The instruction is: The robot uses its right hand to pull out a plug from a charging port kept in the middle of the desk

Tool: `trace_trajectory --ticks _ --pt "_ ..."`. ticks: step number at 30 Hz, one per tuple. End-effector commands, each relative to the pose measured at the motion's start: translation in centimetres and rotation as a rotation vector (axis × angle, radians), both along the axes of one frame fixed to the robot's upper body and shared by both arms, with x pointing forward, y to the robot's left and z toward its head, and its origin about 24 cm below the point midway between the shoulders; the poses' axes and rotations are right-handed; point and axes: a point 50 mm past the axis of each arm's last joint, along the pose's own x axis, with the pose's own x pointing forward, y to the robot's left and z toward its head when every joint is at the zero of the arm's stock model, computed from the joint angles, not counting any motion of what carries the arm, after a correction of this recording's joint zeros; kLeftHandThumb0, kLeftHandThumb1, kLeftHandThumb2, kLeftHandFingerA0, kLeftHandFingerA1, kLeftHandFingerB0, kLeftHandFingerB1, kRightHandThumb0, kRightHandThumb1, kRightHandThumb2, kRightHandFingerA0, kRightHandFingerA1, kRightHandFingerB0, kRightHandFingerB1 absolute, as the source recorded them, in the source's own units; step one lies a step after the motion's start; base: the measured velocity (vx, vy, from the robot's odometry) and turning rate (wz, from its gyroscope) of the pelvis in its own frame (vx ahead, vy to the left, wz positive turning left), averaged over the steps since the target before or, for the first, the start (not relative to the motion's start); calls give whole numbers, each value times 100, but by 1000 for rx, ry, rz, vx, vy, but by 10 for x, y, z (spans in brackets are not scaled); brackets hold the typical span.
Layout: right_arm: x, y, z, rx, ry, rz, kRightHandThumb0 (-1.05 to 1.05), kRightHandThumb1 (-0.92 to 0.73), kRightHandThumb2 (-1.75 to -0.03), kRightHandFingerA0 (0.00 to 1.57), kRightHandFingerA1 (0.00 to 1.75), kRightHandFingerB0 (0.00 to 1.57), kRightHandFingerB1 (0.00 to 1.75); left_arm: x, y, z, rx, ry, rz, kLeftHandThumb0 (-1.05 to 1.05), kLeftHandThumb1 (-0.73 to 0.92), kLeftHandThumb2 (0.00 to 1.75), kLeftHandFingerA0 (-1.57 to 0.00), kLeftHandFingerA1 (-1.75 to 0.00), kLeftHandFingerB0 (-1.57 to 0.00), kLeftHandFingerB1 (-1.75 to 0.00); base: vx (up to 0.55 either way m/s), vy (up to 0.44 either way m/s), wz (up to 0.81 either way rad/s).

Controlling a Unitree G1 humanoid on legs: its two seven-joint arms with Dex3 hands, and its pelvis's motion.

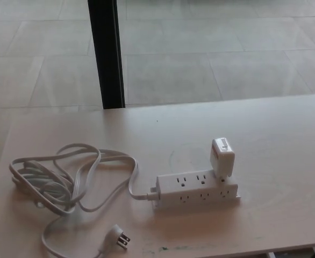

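1. A pale wooden desk (286, 140) filled the lower part of the head view, its far edge running across the picture from left to right.
2. A white power strip (192, 191) lay near the middle of the desk, toward the near edge, with its long side roughly parallel to that edge.
3. The strip showed outlets on its top face and on the side facing the camera.
4. A white charger plug (222, 157), a blocky adapter, sat in the outlet at the strip's right end and stood above the strip, tilted slightly to the left.
5. The plug was seated in the strip and not pulled out.
6. A white cord (66, 177) left the strip's left end and ran to the left, where it lay in several loose loops on the desk.
7. The cord ended in a pronged wall plug (118, 236), which lay flat on the desk near the front edge, to the left of the strip and apart from it.
8. Beyond the desk lay a tiled floor (227, 48) of large pale squares.
9. A black vertical post (106, 54) rose behind the desk's far edge, left of centre.
10. Neither robot hand nor any arm appeared in the picture, so the state of the fingers on either side could not be told.
11. Nothing touched the charger plug except the strip beneath it.
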Motion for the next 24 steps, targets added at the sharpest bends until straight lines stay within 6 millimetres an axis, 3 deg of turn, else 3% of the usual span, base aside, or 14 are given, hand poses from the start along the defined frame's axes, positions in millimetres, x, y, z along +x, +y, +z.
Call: trace_trajectory --ticks 1,3,4,5,6,7,8,9,13,15,17,21,22,24 --pt "14 -24 27 -25 -200 -169 -85 -30 -79 105 104 47 83 2 10 10 40 -49 25 -60 58 58 -86 -76 -63 -45 0 0 0" --pt "23 -30 37 -38 -248 -171 -79 -27 -79 95 88 44 81 2 10 10 51 -35 15 -60 59 58 -84 -73 -63 -44 0 0 0" --pt "32 -35 45 -47 -270 -167 -80 -40 -55 100 79 44 82 4 8 8 50 -33 12 -60 59 58 -81 -67 -63 -44 0 0 0" --pt "40 -38 53 -47 -306 -154 -80 -41 -54 92 74 42 82 4 8 8 44 -37 11 -59 59 58 -80 -69 -61 -44 0 0 0" --pt "52 -41 63 -62 -344 -127 -83 -29 -80 95 76 43 78 4 8 7 38 -36 12 -63 50 91 -82 -82 -54 -59 0 0 0" --pt "69 -44 79 -82 -392 -74 -85 -30 -80 96 74 43 75 3 8 7 38 -36 17 -62 50 91 -82 -81 -55 -60 0 0 0" --pt "76 -45 86 -89 -412 -52 -85 -30 -80 96 74 43 75 3 8 6 38 -37 20 -62 50 91 -82 -81 -55 -60 0 0 0" --pt "86 -44 96 -99 -442 -23 -86 -30 -81 111 76 40 74 3 8 6 39 -36 21 -60 58 59 -84 -78 -62 -45 0 0 0" --pt "126 -39 136 -113 -543 37 -89 -30 -79 97 55 42 65 3 9 8 36 -50 18 -59 59 58 -81 -72 -61 -45 0 0 0" --pt "147 -32 160 -93 -623 129 -104 -38 -79 99 50 43 66 1 8 7 35 -43 17 -58 60 58 -79 -72 -61 -45 0 0 0" --pt "177 -10 198 -73 -658 394 -76 -42 -82 84 59 27 52 1 7 6 32 -43 12 -58 59 59 -85 -75 -61 -45 0 0 0" --pt "213 32 242 -133 -668 679 -77 -48 -83 80 62 15 40 1 7 6 38 -39 10 -58 60 58 -80 -73 -61 -45 0 0 0" --pt "218 40 248 -137 -679 716 -70 -57 -58 82 50 21 29 0 7 6 35 -37 4 -58 61 58 -80 -74 -61 -45 0 0 0" --pt "227 53 258 -149 -683 778 -68 -57 -58 80 50 22 29 0 7 5 28 -43 16 -58 60 58 -81 -74 -61 -45 0 0 0"
